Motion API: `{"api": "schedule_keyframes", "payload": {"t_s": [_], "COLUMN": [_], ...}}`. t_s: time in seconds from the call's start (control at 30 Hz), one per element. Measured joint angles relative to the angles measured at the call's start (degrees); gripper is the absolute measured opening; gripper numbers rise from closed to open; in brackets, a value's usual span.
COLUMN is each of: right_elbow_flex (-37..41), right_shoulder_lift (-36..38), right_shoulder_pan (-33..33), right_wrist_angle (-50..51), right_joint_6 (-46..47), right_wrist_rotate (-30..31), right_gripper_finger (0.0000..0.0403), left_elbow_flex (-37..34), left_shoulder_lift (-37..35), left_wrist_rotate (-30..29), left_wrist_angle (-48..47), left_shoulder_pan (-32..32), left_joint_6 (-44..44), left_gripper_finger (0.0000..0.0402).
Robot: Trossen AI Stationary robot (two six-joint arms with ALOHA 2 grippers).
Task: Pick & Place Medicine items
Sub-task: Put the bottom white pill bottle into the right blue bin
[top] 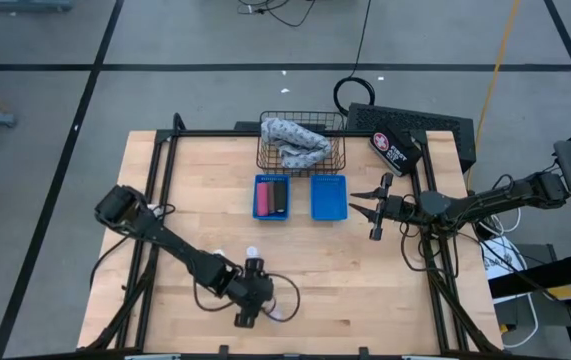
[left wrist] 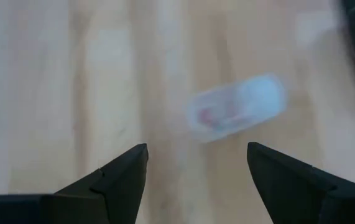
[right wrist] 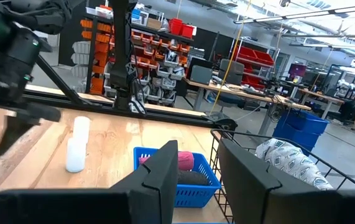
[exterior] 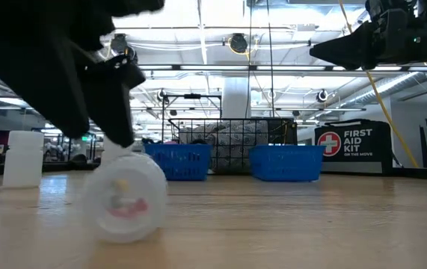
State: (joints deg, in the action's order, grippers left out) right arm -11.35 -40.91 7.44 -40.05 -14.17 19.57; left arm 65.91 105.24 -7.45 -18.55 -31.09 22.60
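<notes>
My left gripper [left wrist: 196, 168] hovers spread over a blurred lying white bottle [left wrist: 236, 107]; right gripper [top: 365, 208] narrowly parted, empty; left blue bin [top: 272, 197] holds pink and black pieces.

On the surface [top: 365, 280], a wire basket [top: 337, 150] stands at the far edge, holding a bundled cloth [top: 293, 143]. Just before the basket sit two bins side by side: the left bin [top: 272, 196] holds oblong pieces, and the right bin [top: 328, 197] appears to hold nothing, though the view is too small to be sure. A first aid pouch [top: 396, 147] lies to the right of the basket. Near the front edge, a bottle [exterior: 126, 198] lies on its side below the left hand [top: 246, 318], with another bottle [top: 252, 253] upright just behind it. The right hand [top: 368, 211] hangs to the right of the bins.
</notes>
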Motion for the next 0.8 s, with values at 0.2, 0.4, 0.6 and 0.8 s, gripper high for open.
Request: {"api": "schedule_keyframes", "payload": {"t_s": [0.2, 0.4, 0.6, 0.8], "right_elbow_flex": [0.0, 0.0, 0.0, 0.0], "right_shoulder_lift": [0.0, 0.0, 0.0, 0.0], "right_shoulder_pan": [0.0, 0.0, 0.0, 0.0], "right_wrist_angle": [-0.02, 0.02, -0.03, -0.01], "right_joint_6": [0.0, -0.02, -0.05, -0.13], "right_wrist_rotate": [-0.06, -0.02, 0.02, 0.04], "right_gripper_finger": [0.0105, 0.0105, 0.0105, 0.0105], "left_elbow_flex": [0.04, 0.04, 0.04, 0.04], "left_shoulder_lift": [0.1, 0.12, 0.13, 1.71], "left_wrist_rotate": [-1.31, 0.29, 0.46, -0.16], "left_wrist_angle": [3.72, 4.31, 5.32, 6.5], "left_shoulder_pan": [-0.43, -0.01, -0.13, -0.98], "left_joint_6": [-5.79, -3.47, -0.51, 0.67], "left_gripper_finger": [0.028, 0.028, 0.028, 0.028]}}
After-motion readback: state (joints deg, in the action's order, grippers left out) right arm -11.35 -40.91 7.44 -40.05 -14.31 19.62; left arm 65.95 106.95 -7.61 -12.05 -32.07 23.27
